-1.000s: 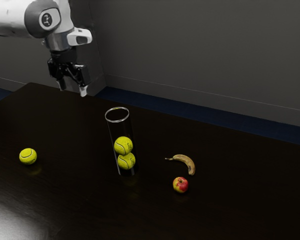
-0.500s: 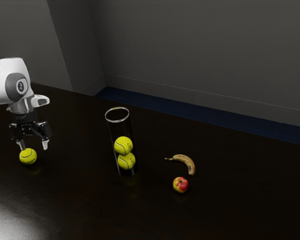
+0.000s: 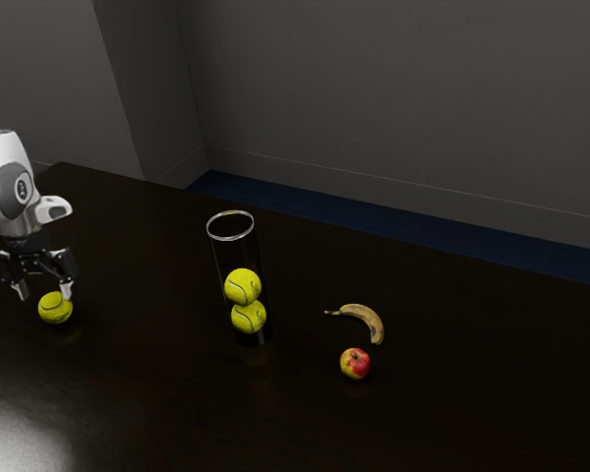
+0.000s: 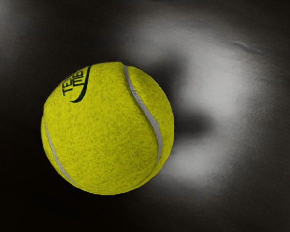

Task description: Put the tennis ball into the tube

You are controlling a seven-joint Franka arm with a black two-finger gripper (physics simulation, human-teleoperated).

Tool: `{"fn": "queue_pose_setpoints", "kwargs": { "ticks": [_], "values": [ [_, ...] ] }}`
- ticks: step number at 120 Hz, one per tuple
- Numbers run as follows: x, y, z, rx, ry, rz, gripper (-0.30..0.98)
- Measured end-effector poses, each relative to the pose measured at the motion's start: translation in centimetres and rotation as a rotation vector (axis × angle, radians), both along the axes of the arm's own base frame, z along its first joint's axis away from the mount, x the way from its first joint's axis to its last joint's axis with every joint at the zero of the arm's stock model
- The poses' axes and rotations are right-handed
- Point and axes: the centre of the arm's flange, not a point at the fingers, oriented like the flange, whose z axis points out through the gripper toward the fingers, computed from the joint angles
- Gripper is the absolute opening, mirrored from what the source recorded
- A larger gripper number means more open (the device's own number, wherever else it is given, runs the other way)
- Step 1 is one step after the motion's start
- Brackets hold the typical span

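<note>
The fingers (image 3: 66, 291) are parted and grasp nothing, just above the loose tennis ball (image 3: 55, 309); that ball rests on the bench (image 3: 157, 393), toward its edge at the exterior view's left; the clear tube (image 3: 231, 239) stands upright, well apart from it, holding two stacked balls (image 3: 243, 287); a banana (image 3: 365, 317) lies near an apple (image 3: 355, 364), toward the exterior view's right.

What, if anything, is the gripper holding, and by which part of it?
Nothing is held: the gripper is open, its fingers spread apart, over the loose tennis ball, which rests on the table.
</note>
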Motion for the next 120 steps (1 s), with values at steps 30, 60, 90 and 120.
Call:
{"fn": "queue_pose_setpoints", "kwargs": {
  "ticks": [30, 60, 90, 120],
  "values": [
    [0.4, 2.0, -2.3, 0.037, -0.035, -0.018, 0.67],
    [1.4, 2.0, -4.1, 0.055, -0.065, -0.054, 0.67],
    [1.2, 1.8, -5.8, 0.051, -0.076, -0.072, 0.67],
    [1.1, 1.9, -6.6, 0.048, -0.089, -0.086, 0.67]
  ]
}}
